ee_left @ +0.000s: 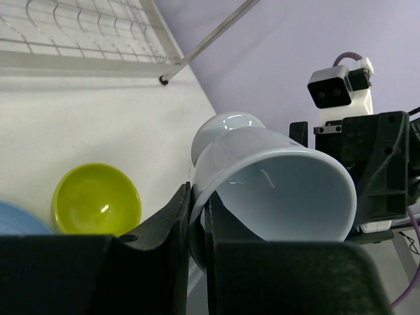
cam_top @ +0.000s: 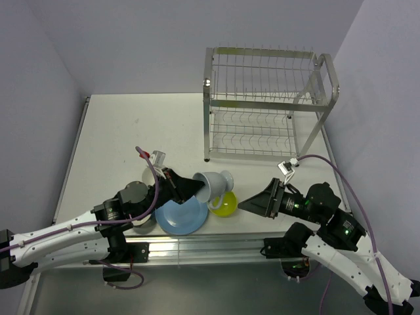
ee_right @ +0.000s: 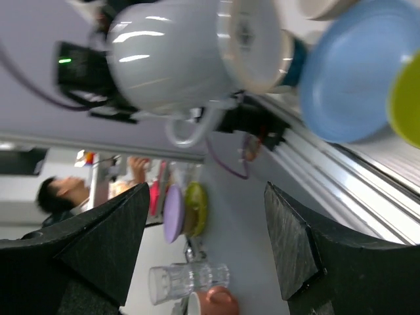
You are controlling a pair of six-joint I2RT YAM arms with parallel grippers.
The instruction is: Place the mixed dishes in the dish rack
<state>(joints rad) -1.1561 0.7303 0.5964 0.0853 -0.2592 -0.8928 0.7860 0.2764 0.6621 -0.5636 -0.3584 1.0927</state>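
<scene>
My left gripper (cam_top: 199, 189) is shut on the rim of the pale blue-grey mug (cam_top: 216, 182) and holds it tilted on its side above the table; in the left wrist view one finger is inside and one outside the mug (ee_left: 275, 190). The lime-green bowl (cam_top: 224, 205) and the blue plate (cam_top: 180, 215) lie below it. My right gripper (cam_top: 252, 202) is open and empty, pointing left at the mug (ee_right: 170, 59). The dark bowl with white inside (ee_right: 257, 41) and the cream bowl (ee_right: 321, 6) show in the right wrist view. The dish rack (cam_top: 262, 111) stands at the back right.
The dishes cluster near the table's front edge (cam_top: 197, 244). The left arm (cam_top: 79, 230) lies along the front left. The purple walls close in on both sides of the table.
</scene>
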